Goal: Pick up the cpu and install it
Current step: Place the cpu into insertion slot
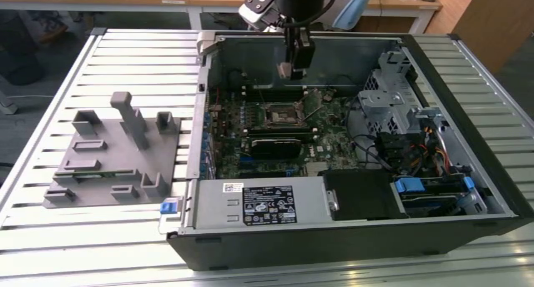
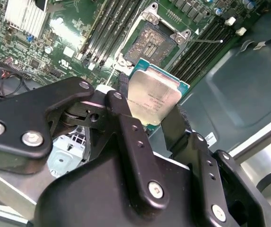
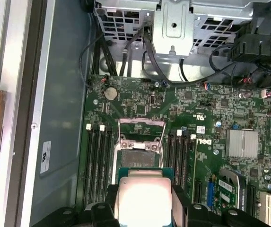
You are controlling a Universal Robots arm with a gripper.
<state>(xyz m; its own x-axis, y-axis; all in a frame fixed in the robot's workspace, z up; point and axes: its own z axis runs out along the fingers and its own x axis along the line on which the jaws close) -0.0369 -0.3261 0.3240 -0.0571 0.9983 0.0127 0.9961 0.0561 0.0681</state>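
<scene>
Item one, your gripper (image 2: 145,108): clenched on the cpu (image 2: 154,94), one black finger on each of two opposite edges, with the silvery top facing the camera in both wrist views and a thin teal rim showing around it. In the exterior view you find the gripper (image 1: 291,72) hanging over the open case (image 1: 492,143) at about 12 o'clock, above the board and clear of it. Item two, the cpu (image 3: 144,198): held aloft, touching nothing but the fingers. Item three, the socket (image 1: 282,116): at 6 o'clock from the gripper in the exterior view, near the middle of the green board (image 3: 206,123). Its metal frame is swung up and its contact field (image 3: 140,145) is uncovered, as you can also see in the second wrist view (image 2: 149,45). Item four, the memory slots (image 3: 100,165): long black rows running along both sides of the socket. Item five, a finned heatsink (image 3: 241,143): on the board, well apart from the socket. Item six, a labelled power supply (image 1: 259,202): inside the case at 6 o'clock. Item seven, a grey holder (image 1: 117,156) with upright pegs: on the slatted worktop (image 1: 134,49), at 9 o'clock from the case and just beside it.
</scene>
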